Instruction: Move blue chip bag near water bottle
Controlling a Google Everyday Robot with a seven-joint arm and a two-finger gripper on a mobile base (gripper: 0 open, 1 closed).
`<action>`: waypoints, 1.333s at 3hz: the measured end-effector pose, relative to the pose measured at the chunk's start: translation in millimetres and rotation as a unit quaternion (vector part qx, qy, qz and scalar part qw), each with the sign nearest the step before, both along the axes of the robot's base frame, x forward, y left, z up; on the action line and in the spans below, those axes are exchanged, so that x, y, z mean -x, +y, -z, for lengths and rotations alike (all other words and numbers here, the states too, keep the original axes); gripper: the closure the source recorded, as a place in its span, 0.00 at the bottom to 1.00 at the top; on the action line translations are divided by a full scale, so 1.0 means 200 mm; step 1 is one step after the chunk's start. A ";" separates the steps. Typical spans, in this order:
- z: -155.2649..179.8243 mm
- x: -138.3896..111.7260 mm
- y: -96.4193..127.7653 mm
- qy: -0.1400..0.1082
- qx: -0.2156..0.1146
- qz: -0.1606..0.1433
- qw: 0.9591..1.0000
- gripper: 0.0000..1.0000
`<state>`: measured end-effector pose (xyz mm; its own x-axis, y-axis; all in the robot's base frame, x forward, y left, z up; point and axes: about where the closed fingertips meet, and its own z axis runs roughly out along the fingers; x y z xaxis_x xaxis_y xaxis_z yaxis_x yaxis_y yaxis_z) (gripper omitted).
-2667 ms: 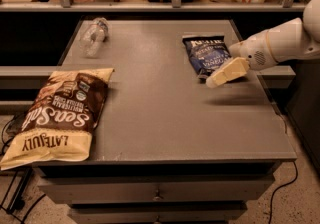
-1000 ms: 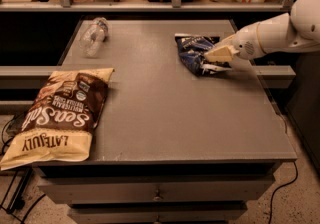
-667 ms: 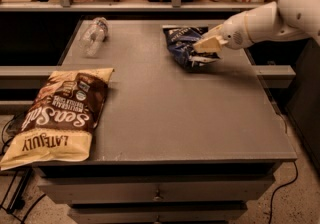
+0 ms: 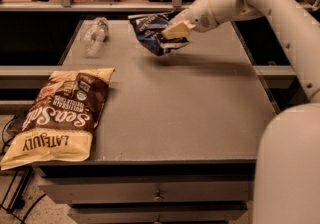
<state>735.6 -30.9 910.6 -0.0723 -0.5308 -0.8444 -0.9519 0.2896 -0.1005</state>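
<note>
Upper centre, our gripper [image 4: 176,30] clamps the blue chip bag [image 4: 148,36]; open tabletop [image 4: 190,103] separates it from the water bottle [image 4: 94,36], upper left.

Two chip bags are counted: one blue bag [image 4: 148,37] and one brown bag [image 4: 57,113]. One bottle [image 4: 94,35] is counted on the one table [image 4: 190,108]. One tool [image 4: 175,30] is seen, clamped on the blue bag over the table's far side.

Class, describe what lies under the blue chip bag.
Only grey tabletop shows beneath the blue chip bag, which the gripper grips at the table's far side. The bag's underside is clear of the surface.
</note>
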 end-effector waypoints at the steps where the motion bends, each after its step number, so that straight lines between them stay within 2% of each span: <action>1: 0.01 -0.07 0.21 -0.002 0.006 -0.035 0.999 0.82; 2: 0.01 -0.08 0.38 -0.003 0.022 -0.052 0.998 0.89; 3: 0.04 -0.05 0.49 0.004 0.034 -0.063 0.997 0.86; 4: 0.07 -0.02 0.51 0.016 0.045 -0.055 0.997 0.63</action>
